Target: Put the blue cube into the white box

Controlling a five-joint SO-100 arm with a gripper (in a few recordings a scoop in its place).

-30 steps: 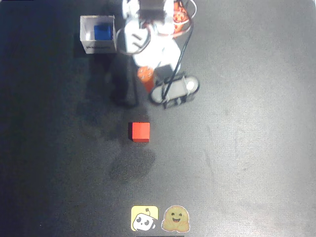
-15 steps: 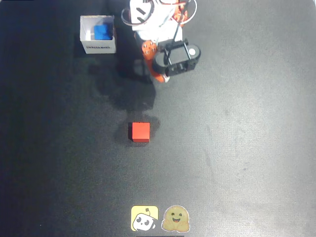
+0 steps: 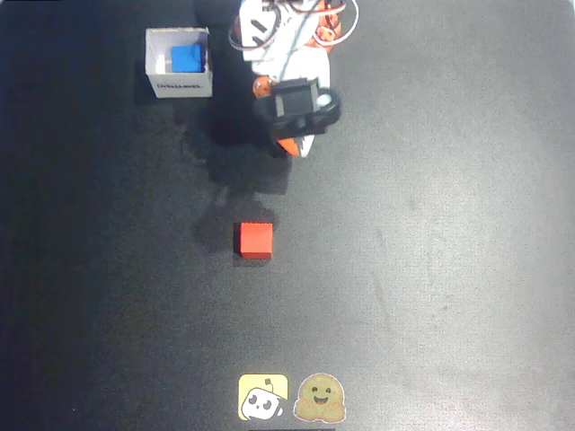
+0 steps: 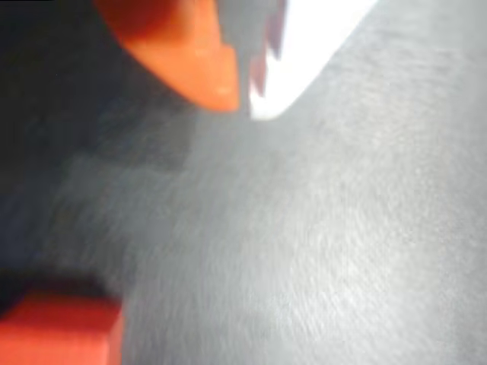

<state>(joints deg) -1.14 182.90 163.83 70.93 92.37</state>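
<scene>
The blue cube (image 3: 186, 58) sits inside the white box (image 3: 180, 86), toward the box's right wall as the overhead view shows it, some white floor of the box bare to its left. The box stands upright near the top left of the dark table (image 3: 431, 269), open side up, dark printed text along its lower outer wall. Nothing is touching the box or the cube.

The gripper (image 3: 292, 144) is to the right of the box, apart from it, folded close under the arm's white and orange base (image 3: 283, 36) at top centre. From above, a black wrist block covers most of it, with orange and white tips poking out below. In the wrist view the orange finger (image 4: 190, 61) and the white finger (image 4: 304, 46) meet almost at their tips with just a thin sliver between them: pressed together, holding nothing. The picture there is blurred.

The red cube (image 3: 255, 240) lies alone on the table below the gripper, well apart from the box; in the wrist view a red block (image 4: 57, 331) at the lower left corner looks like the same cube, soft and out of focus. Two stickers sit at the bottom edge of the table, a yellow one (image 3: 263, 398) and a tan smiling one (image 3: 320, 398), side by side.
</scene>
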